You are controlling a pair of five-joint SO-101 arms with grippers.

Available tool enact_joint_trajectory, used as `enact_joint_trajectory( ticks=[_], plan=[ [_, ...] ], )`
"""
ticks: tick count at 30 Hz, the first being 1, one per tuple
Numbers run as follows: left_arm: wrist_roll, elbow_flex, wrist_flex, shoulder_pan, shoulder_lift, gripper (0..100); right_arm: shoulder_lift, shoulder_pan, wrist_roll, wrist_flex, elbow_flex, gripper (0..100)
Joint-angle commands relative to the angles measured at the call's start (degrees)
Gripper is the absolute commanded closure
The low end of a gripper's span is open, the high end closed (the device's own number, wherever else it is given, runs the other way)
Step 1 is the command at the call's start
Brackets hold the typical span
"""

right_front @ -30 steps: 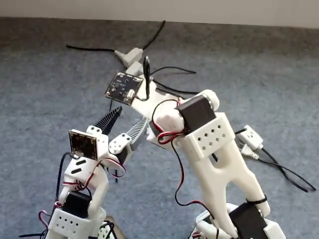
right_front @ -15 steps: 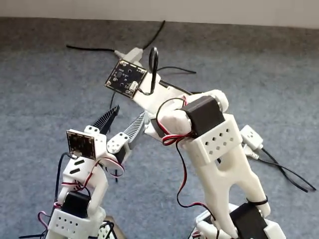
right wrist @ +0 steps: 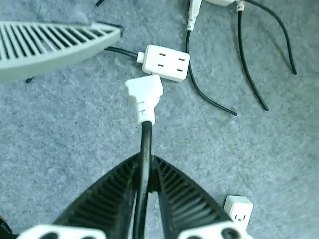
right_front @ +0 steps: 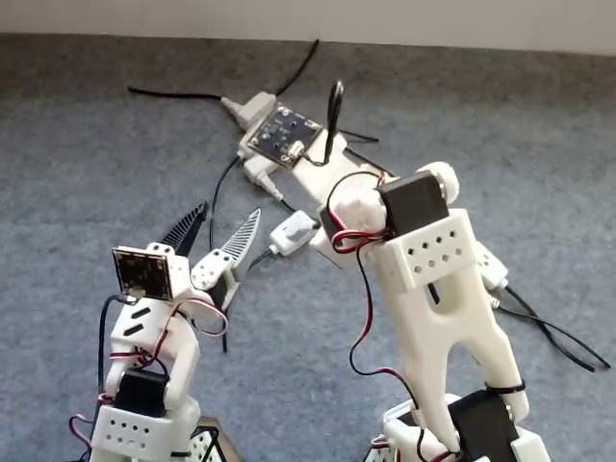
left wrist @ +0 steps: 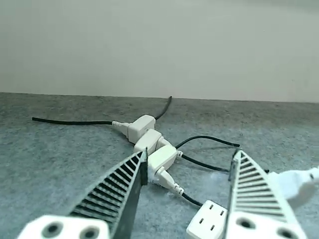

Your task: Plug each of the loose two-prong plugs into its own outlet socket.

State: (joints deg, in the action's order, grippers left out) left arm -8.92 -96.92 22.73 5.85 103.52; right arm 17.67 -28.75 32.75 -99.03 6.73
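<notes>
My right gripper (right wrist: 145, 162) is shut on the black cord just behind a white two-prong plug (right wrist: 143, 95). The plug's front end is well above a white outlet socket (right wrist: 165, 63) lying on the carpet. In the high view that socket (right_front: 293, 231) lies beside the right arm's wrist. My left gripper (left wrist: 189, 155) stands open and empty, low over the carpet, with the socket (left wrist: 208, 225) near its right finger and lower down. The high view has the left gripper (right_front: 229, 214) just left of the socket. A chain of joined white plugs and sockets (left wrist: 149, 142) lies farther out.
Black cords (right wrist: 249, 64) run loosely over the grey carpet (right_front: 87, 192). A small white socket block (right wrist: 238, 209) lies well below the right gripper. Another white connector (right_front: 489, 268) lies behind the right arm. A pale wall bounds the far side.
The right arm has swung right and farther out with the plug, uncovering the white socket. The left arm has moved slightly left, its gripper staying open.
</notes>
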Motion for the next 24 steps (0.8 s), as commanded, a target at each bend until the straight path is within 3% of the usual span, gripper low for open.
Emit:
enact_joint_trajectory(
  ticks=[1,7,18,24],
  plan=[
    [-0.09,-0.13,0.00,-1.27,0.48,73,0.40,0.75,-0.53,-1.80,-1.54,99.3],
    [-0.09,-0.13,0.09,-2.15,0.48,73,0.40,0.66,-0.53,-0.75,-9.45,99.3],
    [0.00,-0.13,1.32,-2.15,0.57,73,0.31,0.66,-0.53,9.27,-36.62,98.7],
    [0.00,-0.13,1.32,-2.15,0.48,73,0.92,0.66,-0.44,12.79,-41.54,81.3]
  ],
)
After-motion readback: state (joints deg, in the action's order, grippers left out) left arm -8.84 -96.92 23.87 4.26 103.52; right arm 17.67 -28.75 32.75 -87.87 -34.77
